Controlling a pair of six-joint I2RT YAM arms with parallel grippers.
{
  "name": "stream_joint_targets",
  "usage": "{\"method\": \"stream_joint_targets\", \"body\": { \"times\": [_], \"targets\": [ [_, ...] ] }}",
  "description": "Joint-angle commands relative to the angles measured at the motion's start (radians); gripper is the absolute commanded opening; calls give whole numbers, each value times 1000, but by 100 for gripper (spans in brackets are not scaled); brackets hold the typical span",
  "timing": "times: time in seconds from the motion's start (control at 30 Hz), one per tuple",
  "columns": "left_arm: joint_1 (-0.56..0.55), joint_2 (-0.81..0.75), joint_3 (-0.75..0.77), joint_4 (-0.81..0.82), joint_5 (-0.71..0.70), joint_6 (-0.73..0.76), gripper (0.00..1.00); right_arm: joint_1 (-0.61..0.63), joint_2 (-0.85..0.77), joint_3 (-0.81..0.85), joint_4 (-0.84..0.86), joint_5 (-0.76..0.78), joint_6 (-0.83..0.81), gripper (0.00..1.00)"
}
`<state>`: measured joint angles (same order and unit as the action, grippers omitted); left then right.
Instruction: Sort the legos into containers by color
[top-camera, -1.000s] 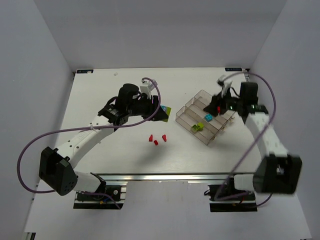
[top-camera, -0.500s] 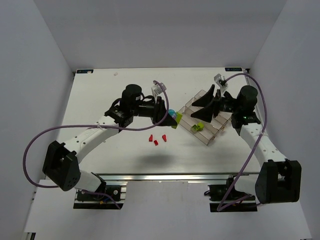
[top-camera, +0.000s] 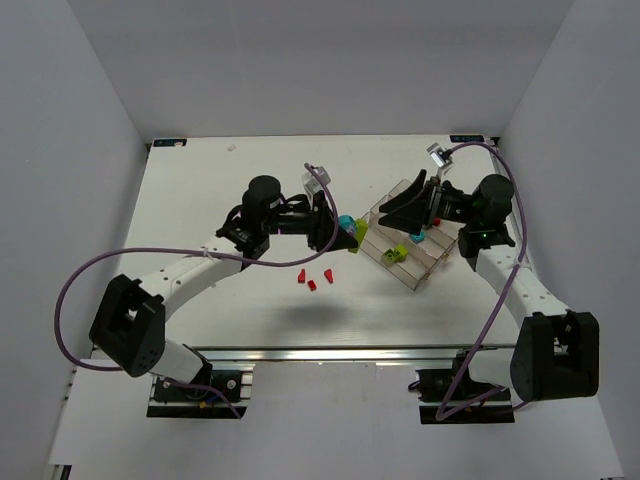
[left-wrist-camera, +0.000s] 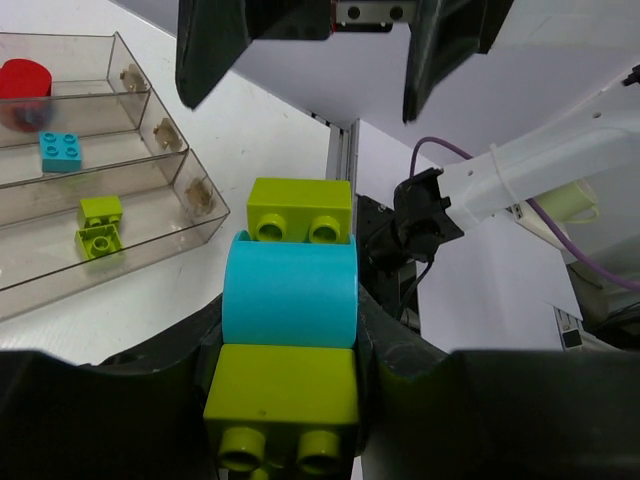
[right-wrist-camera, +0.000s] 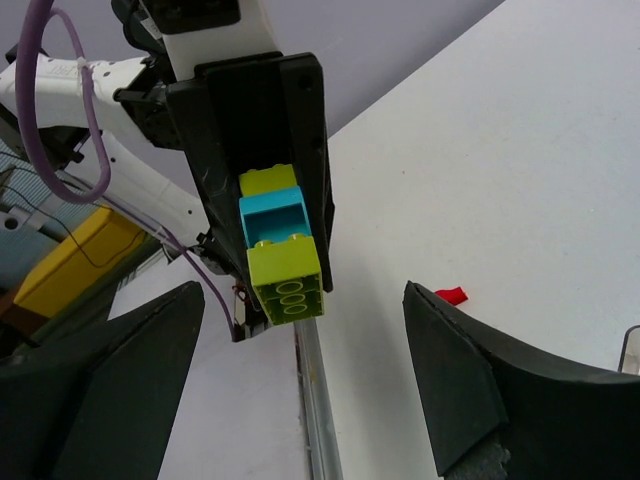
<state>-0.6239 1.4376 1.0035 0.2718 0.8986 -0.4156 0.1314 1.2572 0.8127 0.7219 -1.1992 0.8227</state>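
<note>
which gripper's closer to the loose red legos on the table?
Left. The left gripper, shut on a green-cyan-green lego stack, hangs just beyond the loose red legos; the right gripper stands open over the clear tray, farther to their right.

Brick count: ten that I can see, so four red, four yellow-green and two cyan. That's three red bricks (top-camera: 312, 285) loose on the worktop (top-camera: 200, 200), one stack (left-wrist-camera: 288, 300) of three (two yellow-green, one cyan), plus four in the tray (left-wrist-camera: 150, 250) — one red brick (left-wrist-camera: 22, 80), one cyan brick (left-wrist-camera: 61, 150) and two yellow-green bricks (left-wrist-camera: 100, 210). Just one clear tray, and the left wrist view shows three of its compartments.
</note>
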Motion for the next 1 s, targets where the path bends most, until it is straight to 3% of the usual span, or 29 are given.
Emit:
{"method": "stream_joint_targets", "body": {
  "times": [0.0,0.43,0.97],
  "targets": [
    [-3,14,15,124,33,-67,0,22,-13,8,-39,9,-77,86],
    [-3,69,38,227,83,-184,0,74,-5,20,-87,24,-203,88],
    [-3,104,55,264,80,-215,0,106,19,51,-107,21,-232,76]
  ]
}}
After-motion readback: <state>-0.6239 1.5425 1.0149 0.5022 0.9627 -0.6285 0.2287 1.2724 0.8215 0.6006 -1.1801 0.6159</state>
